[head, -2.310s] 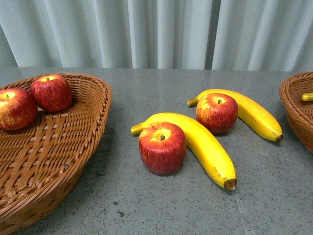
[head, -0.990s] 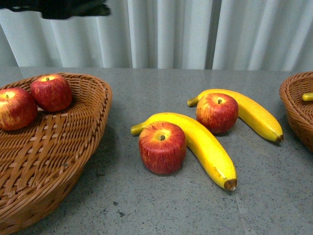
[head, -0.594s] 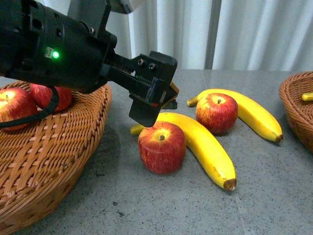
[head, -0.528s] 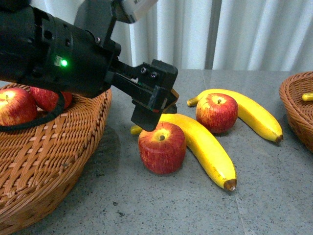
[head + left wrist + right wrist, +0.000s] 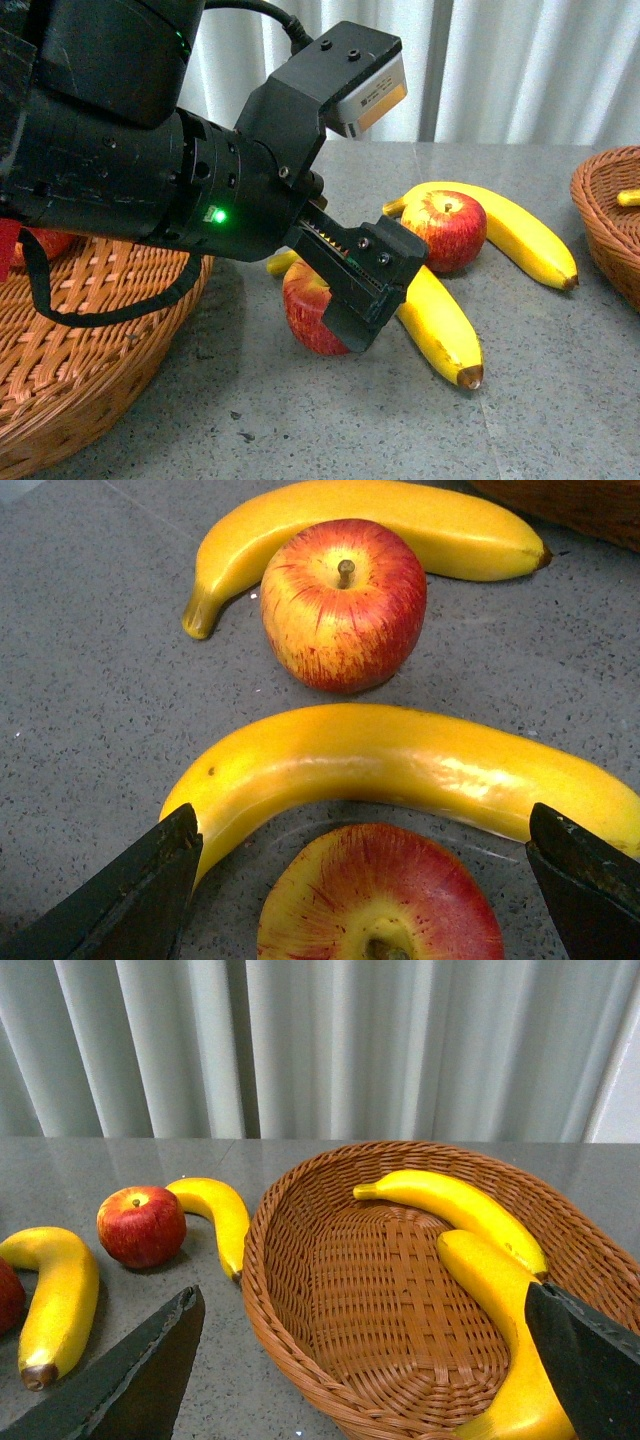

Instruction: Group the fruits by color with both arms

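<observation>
My left gripper is open and low over the near red apple. In the left wrist view the gripper has its black fingers either side of that apple, apart from it. The near banana curves just beyond it, then the far apple and the far banana. In the front view the near banana, far apple and far banana lie on the table. My right gripper is open and empty in front of the right basket, which holds two bananas.
The left wicker basket sits under my left arm; a bit of red apple shows in it, the rest is hidden. The right basket's rim shows at the right edge. White curtains hang behind the grey table.
My left arm came into view from the upper left and came down over the near apple, now hiding most of the left basket. The fruits have not moved.
</observation>
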Controlling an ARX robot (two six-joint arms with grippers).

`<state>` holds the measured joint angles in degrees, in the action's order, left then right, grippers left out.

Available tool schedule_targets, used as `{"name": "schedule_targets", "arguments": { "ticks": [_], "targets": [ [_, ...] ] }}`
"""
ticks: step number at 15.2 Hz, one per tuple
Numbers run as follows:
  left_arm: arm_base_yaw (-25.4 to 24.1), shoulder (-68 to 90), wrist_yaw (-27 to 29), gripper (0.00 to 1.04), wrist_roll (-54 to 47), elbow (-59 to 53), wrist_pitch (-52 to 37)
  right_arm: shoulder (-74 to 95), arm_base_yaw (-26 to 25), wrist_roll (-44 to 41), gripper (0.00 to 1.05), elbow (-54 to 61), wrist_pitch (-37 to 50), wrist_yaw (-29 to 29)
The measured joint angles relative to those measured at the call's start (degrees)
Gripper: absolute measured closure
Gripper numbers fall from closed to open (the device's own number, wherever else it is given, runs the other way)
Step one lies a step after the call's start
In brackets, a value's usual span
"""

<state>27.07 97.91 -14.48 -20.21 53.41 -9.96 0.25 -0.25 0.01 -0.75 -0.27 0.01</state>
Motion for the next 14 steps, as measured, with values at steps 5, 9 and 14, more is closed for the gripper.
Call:
{"name": "schedule_targets", "arguments": {
  "ticks": [5, 9, 14],
  "targets": [
    [1.51, 2.34, 1.46, 0.07, 0.28, -0.20, 0.63, 0.00, 0.00, 0.00, 0.07, 0.00, 0.00, -0.02],
    [1.05, 3.74, 2.01, 0.07, 0.24, -0.26, 1.77, 0.00, 0.00, 0.00, 0.07, 0.00, 0.00, -0.02],
    [1.64, 4.15, 0.63, 0.36, 0.50, -0.37, 0.63, 0.00, 0.00, 0.00, 0.07, 0.00, 0.00, -0.02]
  ]
}}
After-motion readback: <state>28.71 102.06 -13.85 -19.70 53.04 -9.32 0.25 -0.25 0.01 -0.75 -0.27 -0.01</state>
